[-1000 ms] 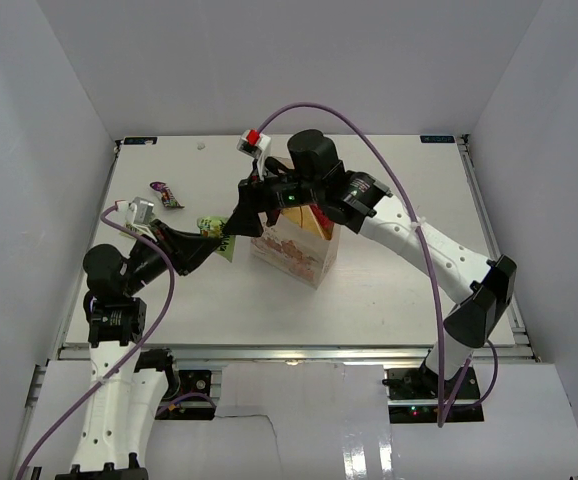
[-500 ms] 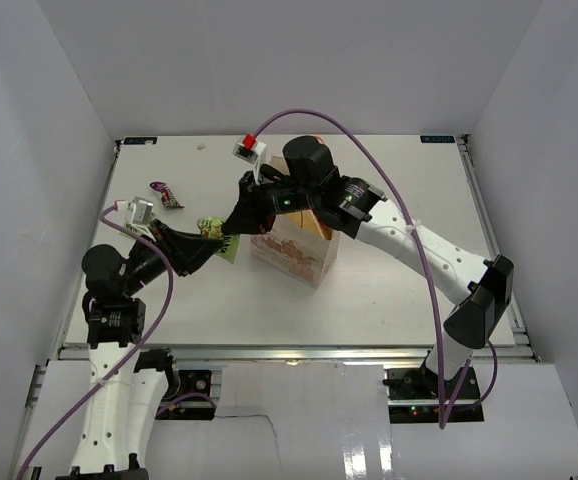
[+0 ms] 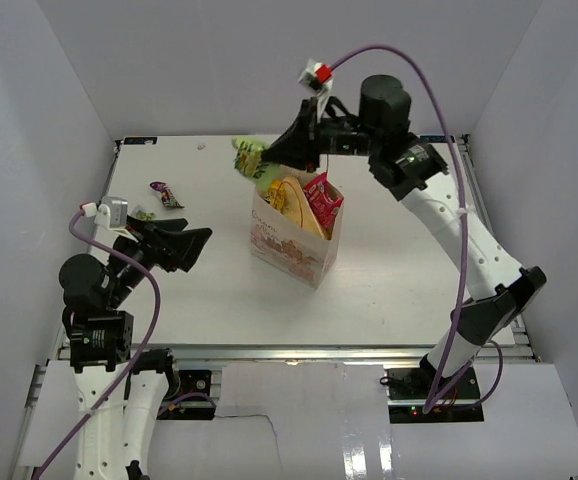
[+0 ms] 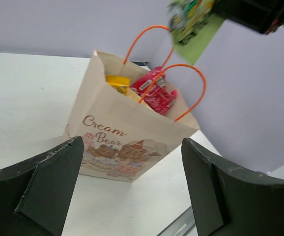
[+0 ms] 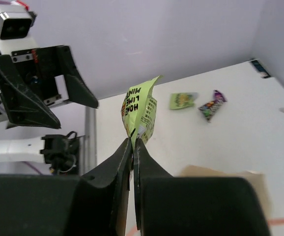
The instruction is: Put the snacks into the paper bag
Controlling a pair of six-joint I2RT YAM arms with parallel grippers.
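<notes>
The beige paper bag (image 3: 291, 245) stands upright mid-table, with a yellow chip bag (image 3: 291, 200) and a red-pink packet (image 3: 321, 198) showing in its mouth. My right gripper (image 3: 269, 160) is shut on a light green snack packet (image 3: 251, 158), which hangs high over the bag's far-left rim. The right wrist view shows the packet (image 5: 142, 110) pinched by its lower edge at the fingertips (image 5: 132, 140). My left gripper (image 3: 191, 245) stands open and empty to the left of the bag, facing it (image 4: 127, 142). From there the green packet (image 4: 191, 17) hangs above the orange handles (image 4: 188, 91).
A purple packet (image 3: 165, 193) and a small green packet (image 3: 146, 213) lie on the table at the far left, the same purple packet (image 5: 212, 104) and small green packet (image 5: 184, 100) appearing in the right wrist view. White walls enclose the table on three sides.
The right gripper shut on the green packet that the left gripper held beside the bag, then lifted it up and back. The left gripper opened and drew back to the left.
</notes>
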